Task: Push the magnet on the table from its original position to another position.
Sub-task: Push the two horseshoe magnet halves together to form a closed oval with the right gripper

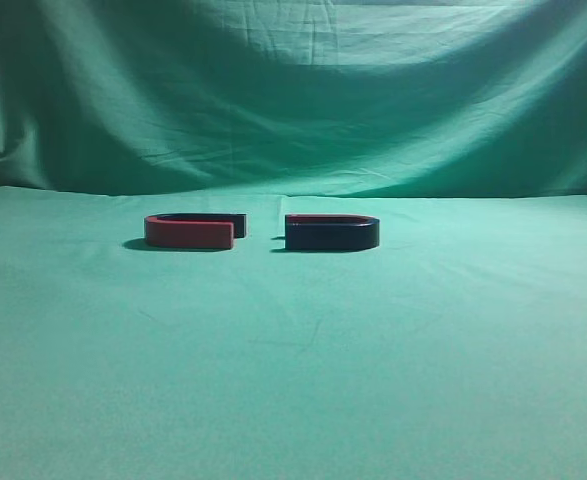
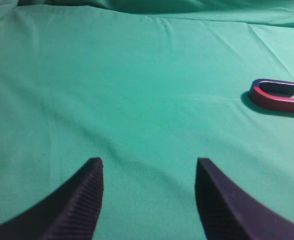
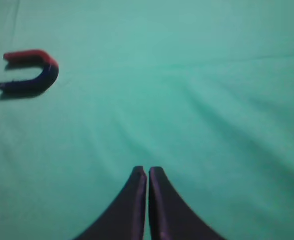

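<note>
The magnet (image 1: 331, 234) lies flat on the table (image 1: 293, 380) just right of centre, its dark arm towards the camera, its red arm behind, its open end to the left. It also shows at the far left of the right wrist view (image 3: 50, 73). My right gripper (image 3: 147, 171) is shut and empty, well back from the magnet and to its right. My left gripper (image 2: 149, 162) is open and empty over bare cloth. Neither gripper shows in the exterior view.
A second U-shaped magnet (image 1: 188, 233) with a red front arm lies left of the first, a small gap between their open ends. It shows at the right of the left wrist view (image 2: 279, 100). A green cloth backdrop (image 1: 293, 90) rises behind the table.
</note>
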Controlling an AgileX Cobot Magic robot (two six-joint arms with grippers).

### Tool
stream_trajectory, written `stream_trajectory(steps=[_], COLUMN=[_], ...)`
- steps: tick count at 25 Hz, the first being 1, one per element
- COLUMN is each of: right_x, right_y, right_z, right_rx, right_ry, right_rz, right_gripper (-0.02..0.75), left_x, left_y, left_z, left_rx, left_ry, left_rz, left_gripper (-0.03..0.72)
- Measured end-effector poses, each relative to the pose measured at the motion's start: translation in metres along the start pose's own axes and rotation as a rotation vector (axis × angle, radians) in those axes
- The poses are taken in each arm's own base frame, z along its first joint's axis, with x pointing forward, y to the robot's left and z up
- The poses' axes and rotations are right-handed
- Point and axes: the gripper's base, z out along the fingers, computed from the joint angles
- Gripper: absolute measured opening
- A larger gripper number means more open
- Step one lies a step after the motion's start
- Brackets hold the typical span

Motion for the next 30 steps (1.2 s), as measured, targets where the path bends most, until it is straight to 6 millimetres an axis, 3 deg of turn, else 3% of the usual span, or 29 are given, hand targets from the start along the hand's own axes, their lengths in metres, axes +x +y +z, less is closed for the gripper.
stream_trajectory(steps=[8, 12, 19, 25, 30], right_x=[-0.036, -0.054, -0.081, -0.093, -0.101], right_y=[0.016, 0.042, 0.076, 0.08, 0.084], right_z=[0.041, 0.064, 0.126, 0.183, 0.218], right_rx=[-0.158, -0.214, -0.235, -0.158, -0.146], right_ry=[0.183, 0.228, 0.325, 0.4, 0.437], right_rz=[-0.045, -0.108, -0.131, -0.109, -0.107], right_gripper=[0.0, 0.0, 0.0, 0.0, 0.0], left_x=[0.0, 0.0, 0.0, 0.0, 0.0], left_y=[0.0, 0.0, 0.0, 0.0, 0.0], left_z=[0.0, 0.0, 0.0, 0.0, 0.0], left_rx=[0.0, 0.0, 0.0, 0.0, 0.0], left_ry=[0.0, 0.0, 0.0, 0.0, 0.0], left_rz=[0.0, 0.0, 0.0, 0.0, 0.0], left_gripper=[0.399, 0.399, 0.399, 0.399, 0.399])
